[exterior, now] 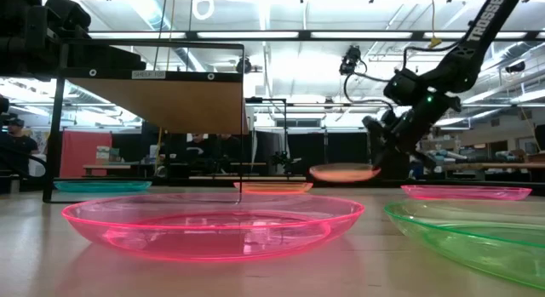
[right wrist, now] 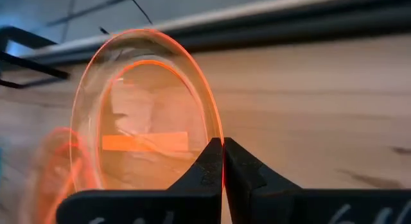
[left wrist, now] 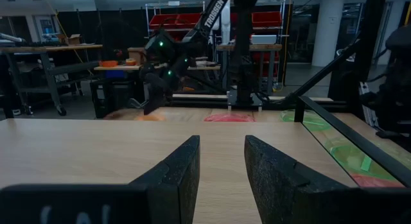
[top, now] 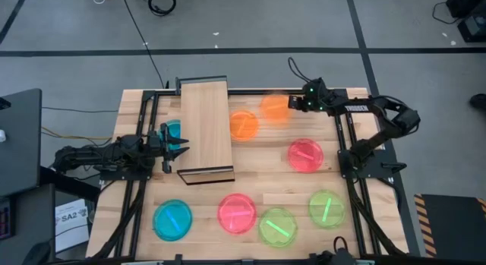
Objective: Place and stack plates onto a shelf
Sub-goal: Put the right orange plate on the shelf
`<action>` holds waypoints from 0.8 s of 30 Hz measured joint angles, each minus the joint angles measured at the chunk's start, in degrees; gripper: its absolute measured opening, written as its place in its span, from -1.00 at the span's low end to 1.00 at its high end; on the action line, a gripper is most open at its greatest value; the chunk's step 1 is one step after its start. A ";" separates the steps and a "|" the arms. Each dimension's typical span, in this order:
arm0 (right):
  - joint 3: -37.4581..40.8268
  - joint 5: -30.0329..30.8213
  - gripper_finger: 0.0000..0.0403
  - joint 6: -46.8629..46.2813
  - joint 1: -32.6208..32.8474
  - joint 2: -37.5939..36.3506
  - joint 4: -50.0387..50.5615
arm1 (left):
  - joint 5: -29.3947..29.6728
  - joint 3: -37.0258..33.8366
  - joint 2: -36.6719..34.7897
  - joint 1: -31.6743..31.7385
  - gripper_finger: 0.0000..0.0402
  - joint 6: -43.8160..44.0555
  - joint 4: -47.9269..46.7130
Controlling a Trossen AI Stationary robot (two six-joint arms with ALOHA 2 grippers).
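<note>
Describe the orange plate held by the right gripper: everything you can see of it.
The held orange plate is a small round disc of translucent, plastic-looking material with a raised rim and a bright orange stripe across its middle. The right gripper is shut on its rim, nothing else touching it. In the low view it hangs roughly level, clear of the tabletop. From above it sits near the table's far edge, beside a second orange plate lying on the table.

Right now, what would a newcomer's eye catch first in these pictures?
The right gripper, jaws pinched on the rim of an orange plate, holds it in the air near the table's far edge. Beside it the shelf stands bare, with the left gripper open at its near-left side by a teal plate.
</note>
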State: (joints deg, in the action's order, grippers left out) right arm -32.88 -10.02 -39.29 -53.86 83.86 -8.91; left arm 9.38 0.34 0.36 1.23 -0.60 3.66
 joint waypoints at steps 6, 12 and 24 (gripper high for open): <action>0.00 -0.57 -0.96 -1.46 -1.47 -5.94 0.01 | -0.02 0.00 0.00 -0.01 -0.35 0.00 0.00; 0.00 -0.59 -0.96 -3.01 -1.23 -12.07 -0.85 | -0.02 0.00 0.00 0.00 -0.35 -0.02 0.00; 0.00 0.57 -0.97 -9.62 7.19 -14.54 -11.10 | -0.02 0.00 0.00 -0.02 -0.35 -0.02 0.00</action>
State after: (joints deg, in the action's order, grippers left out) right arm -32.88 -9.45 -48.91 -46.67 69.32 -20.01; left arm 9.37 0.34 0.36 1.21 -0.62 3.66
